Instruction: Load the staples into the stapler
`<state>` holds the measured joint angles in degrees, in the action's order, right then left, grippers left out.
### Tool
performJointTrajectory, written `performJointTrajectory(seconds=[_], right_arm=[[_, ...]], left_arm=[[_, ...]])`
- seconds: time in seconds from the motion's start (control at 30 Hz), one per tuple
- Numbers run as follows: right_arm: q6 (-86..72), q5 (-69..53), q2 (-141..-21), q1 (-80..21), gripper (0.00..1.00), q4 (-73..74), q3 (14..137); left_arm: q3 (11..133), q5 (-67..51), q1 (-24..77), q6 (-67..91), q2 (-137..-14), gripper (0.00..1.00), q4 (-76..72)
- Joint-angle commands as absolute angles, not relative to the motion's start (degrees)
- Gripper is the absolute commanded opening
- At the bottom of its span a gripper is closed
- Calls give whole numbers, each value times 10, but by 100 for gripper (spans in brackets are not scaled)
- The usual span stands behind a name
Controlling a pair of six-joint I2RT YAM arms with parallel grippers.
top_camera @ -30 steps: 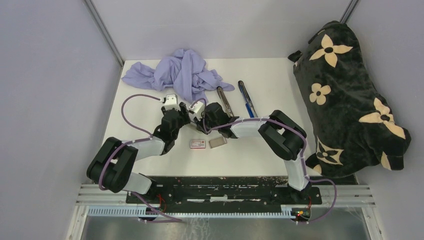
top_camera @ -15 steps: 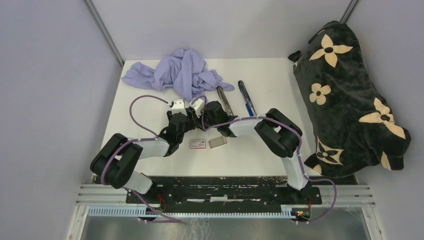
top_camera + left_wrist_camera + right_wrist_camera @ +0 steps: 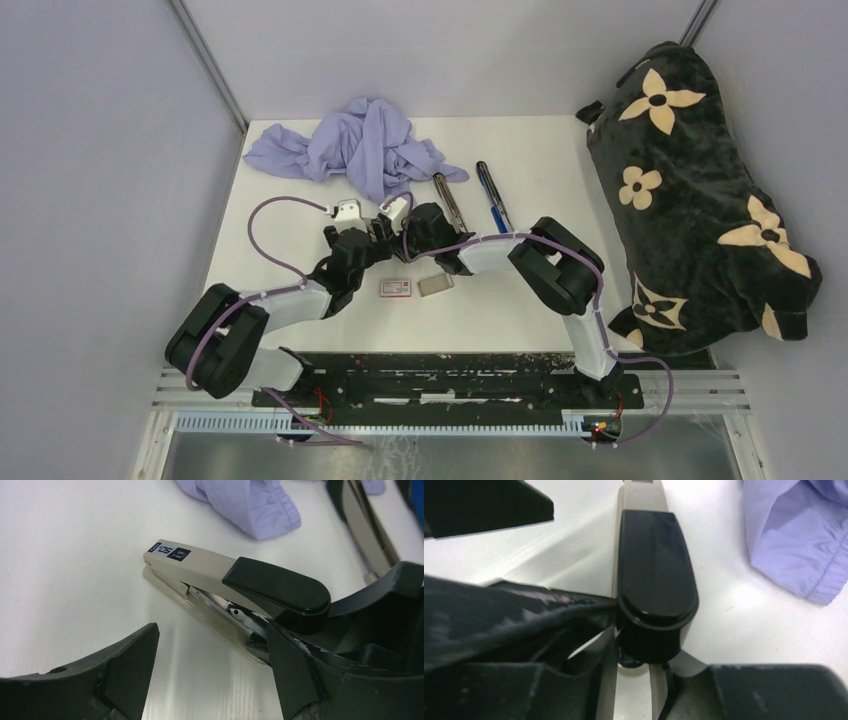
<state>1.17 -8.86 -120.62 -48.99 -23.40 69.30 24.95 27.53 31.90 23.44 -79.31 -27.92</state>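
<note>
The stapler [image 3: 200,562] is beige with a black rear cap [image 3: 654,555] and lies flat on the white table. My right gripper [image 3: 636,680] holds its rear end, with a finger against each side below the cap. My left gripper [image 3: 212,675] stands open just in front of the stapler; one finger [image 3: 292,675] is beside the rear base and the other finger [image 3: 127,672] is well clear of it. In the top view both grippers [image 3: 370,238] [image 3: 403,240] meet over the stapler and hide it. The staples sit in a small grey tray [image 3: 436,284] beside their red-and-white box [image 3: 396,288].
A crumpled lilac cloth [image 3: 360,150] lies at the back of the table. A chrome-and-black stapler [image 3: 447,200] and a blue object [image 3: 495,197] lie right of the grippers. A black flowered plush bag [image 3: 690,190] fills the right side.
My left gripper's jaws have spread wider and the left arm has shifted slightly. The right gripper stays at the stapler's rear. Tray and box have not moved.
</note>
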Motion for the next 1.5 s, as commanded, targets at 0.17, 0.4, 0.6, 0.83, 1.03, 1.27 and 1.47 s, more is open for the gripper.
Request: performJointTrajectory(seconds=[0.17,0.4,0.6,0.83,1.03,1.27,1.47], right_arm=[[24,-81,-1148,-503,46,-209,649],[37,-83,-1110,-498,59,-157,646],[45,-100,-1104,-497,60,-104,694],[51,-104,-1132,-497,58,-59,761],[51,-102,-1165,-496,53,-42,798],[55,-97,-1190,-497,33,-36,805],[65,-86,-1207,-497,14,-28,792]], left_arm=[[245,254,318,358,-707,90,-267],[243,238,287,433,-664,93,-183],[231,143,201,493,-644,94,-129],[224,72,144,514,-646,94,-103],[226,67,137,510,-638,94,-93],[234,57,135,512,-644,94,-88],[235,49,135,518,-647,94,-91]])
